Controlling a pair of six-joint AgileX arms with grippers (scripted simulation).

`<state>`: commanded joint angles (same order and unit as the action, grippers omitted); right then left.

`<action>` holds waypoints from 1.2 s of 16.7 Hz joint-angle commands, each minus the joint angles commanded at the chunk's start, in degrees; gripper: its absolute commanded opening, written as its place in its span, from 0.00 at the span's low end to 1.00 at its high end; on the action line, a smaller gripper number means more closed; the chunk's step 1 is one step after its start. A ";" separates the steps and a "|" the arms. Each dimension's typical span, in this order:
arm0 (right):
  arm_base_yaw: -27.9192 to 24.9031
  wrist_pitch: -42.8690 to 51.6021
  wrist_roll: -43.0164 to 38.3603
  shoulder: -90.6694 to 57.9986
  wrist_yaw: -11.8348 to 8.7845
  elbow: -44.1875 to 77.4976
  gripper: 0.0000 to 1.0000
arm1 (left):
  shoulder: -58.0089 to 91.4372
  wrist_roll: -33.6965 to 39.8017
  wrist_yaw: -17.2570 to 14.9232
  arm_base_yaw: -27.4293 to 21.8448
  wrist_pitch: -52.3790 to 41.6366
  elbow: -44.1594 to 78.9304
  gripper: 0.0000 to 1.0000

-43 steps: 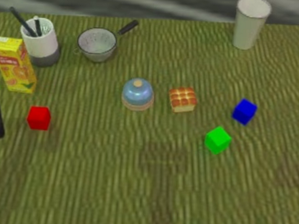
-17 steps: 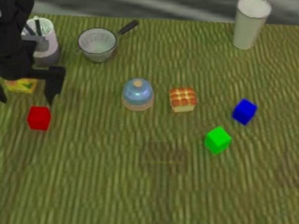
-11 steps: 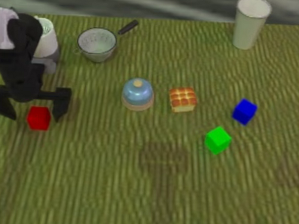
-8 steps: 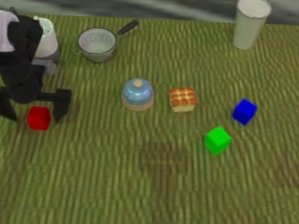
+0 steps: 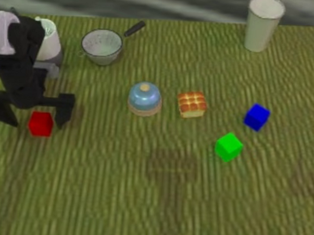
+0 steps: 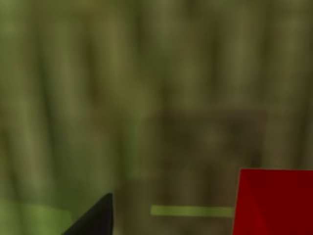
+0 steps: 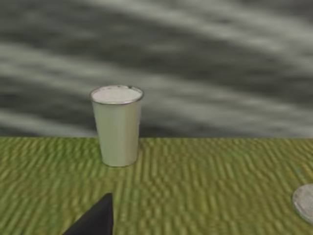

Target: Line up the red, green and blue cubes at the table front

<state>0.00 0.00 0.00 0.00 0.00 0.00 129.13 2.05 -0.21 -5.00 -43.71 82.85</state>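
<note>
Top view | left pincer [image 5: 35,111] released, straddling red cube [image 5: 40,124] | cube edges slightly askew to table [image 5: 143,200]

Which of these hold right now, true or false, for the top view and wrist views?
1. The left gripper is open, straddling the glossy red cube. True.
2. The glossy green cube touches the deep blue cube. False: they sit apart.
3. The orange-brown square bun lies right of the blue-grey domed bell. True.
4. The tall white cup lies tipped over. False: it stands upright.
5. All three cubes are lined up at the table front. False: they are scattered on the olive woven table.
</note>
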 joint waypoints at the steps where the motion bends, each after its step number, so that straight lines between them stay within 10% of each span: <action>1: 0.00 0.00 0.00 0.00 0.00 0.00 1.00 | 0.00 0.00 0.00 0.00 0.00 0.00 0.55; 8: 0.00 0.00 0.00 0.00 0.00 0.00 1.00 | 0.00 0.00 0.00 0.00 0.00 0.00 0.02; 20: 0.00 0.00 0.00 0.00 0.00 0.00 1.00 | -3.16 -0.11 0.10 0.22 -3.10 2.13 0.00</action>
<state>0.00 0.00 0.00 0.00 0.00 0.00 125.97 1.95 -0.10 -4.79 -46.81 84.98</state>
